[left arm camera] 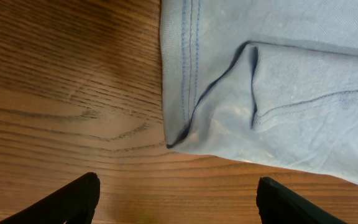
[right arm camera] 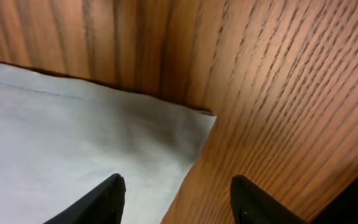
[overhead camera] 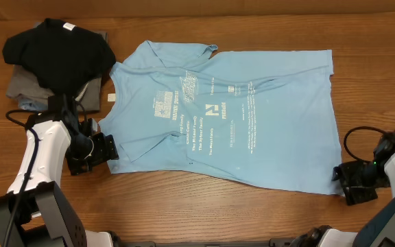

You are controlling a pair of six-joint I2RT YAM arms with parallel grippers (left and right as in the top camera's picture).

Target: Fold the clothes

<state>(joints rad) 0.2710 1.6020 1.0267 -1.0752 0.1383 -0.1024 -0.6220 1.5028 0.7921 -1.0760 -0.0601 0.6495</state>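
At the far left of the table [overhead camera: 204,213], a black shirt [overhead camera: 57,51] lies heaped on a pile of grey folded garments [overhead camera: 20,86]. It reaches right up to the collar end of the light blue T-shirt [overhead camera: 266,123], so there is little free room there.

The left gripper [overhead camera: 107,148] sits low, just beside the corner of the sleeve nearer the robot. In the left wrist view its fingers [left arm camera: 73,202] stand wide apart. Only bare wood lies between them and they hold nothing. The stitched sleeve hem and a creased fold of cloth lie just ahead, apart from the tips.

The T-shirt is spread across the middle of the table, print up, with its collar to the left and its bottom hem to the right. It is lightly wrinkled. Open wood runs along its near edge and in a narrower strip along the far edge.

At the right, the right gripper [overhead camera: 348,182] sits at the near hem corner. In the right wrist view its fingers [right arm camera: 101,202] are also spread, one over the cloth and the other over bare wood. The hem corner points into the gap between them. I cannot tell whether a finger touches the fabric.

Both wrist views cut the fingers off at the bottom edge. The overhead view hides the fingertips under the gripper bodies.
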